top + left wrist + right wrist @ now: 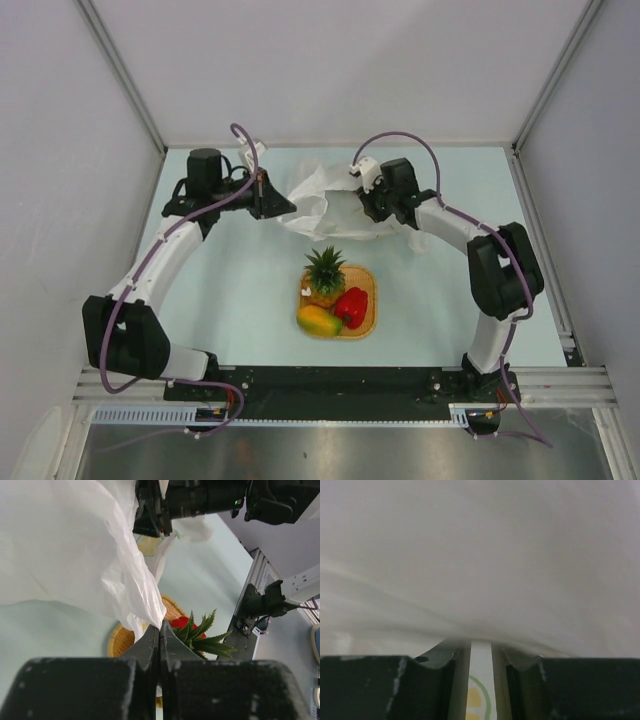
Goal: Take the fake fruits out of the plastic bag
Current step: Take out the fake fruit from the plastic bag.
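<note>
The plastic bag (325, 205) hangs crumpled and lifted between my two grippers at the far middle of the table. My left gripper (287, 207) is shut on the bag's left edge; in the left wrist view its tips (160, 626) pinch a fold of the bag (75, 545). My right gripper (362, 210) is part open at the bag's right side, and the bag (480, 555) fills the right wrist view above the gripper (481, 647). The pineapple (325, 275), red pepper (351, 305) and mango (318, 320) lie on the woven mat (366, 285). No small green piece shows.
The woven mat with the fruits sits in front of the bag, between the arms. In the left wrist view the pineapple crown (205, 637), pepper (181, 622) and mat (122, 640) show below the bag. Grey walls enclose the table.
</note>
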`<state>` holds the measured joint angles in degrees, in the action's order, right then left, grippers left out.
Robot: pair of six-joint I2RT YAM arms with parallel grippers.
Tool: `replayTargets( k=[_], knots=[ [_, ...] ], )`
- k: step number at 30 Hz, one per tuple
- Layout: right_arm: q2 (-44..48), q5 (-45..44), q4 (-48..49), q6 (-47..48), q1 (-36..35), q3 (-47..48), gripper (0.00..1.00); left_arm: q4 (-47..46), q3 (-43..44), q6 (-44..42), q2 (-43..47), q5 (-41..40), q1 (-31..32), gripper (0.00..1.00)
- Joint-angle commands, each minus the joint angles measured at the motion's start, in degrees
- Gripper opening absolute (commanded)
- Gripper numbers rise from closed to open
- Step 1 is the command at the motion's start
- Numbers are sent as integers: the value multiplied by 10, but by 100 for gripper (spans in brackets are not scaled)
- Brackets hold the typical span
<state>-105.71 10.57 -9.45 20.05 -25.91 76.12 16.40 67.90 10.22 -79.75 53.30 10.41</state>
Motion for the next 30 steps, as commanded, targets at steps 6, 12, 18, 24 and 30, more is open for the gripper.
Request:
replayTargets(
  k=[6,12,18,24,30],
  knots=[
    [134,2,-3,-25,14,-115,29,102,41,-134,-21,0,-4,0],
    [57,23,21,3,15,-44,32,118,101,-153,-61,16,-4,0],
    [-84,8,31,-53,27,140,62,104,166,-116,-122,-3,-4,0],
    [-206,-83,45,-92,31,276,86,125,226,-106,-160,15,-4,0],
    [-297,-132,50,-101,32,376,93,154,263,-107,-197,29,-4,0]
  ],
)
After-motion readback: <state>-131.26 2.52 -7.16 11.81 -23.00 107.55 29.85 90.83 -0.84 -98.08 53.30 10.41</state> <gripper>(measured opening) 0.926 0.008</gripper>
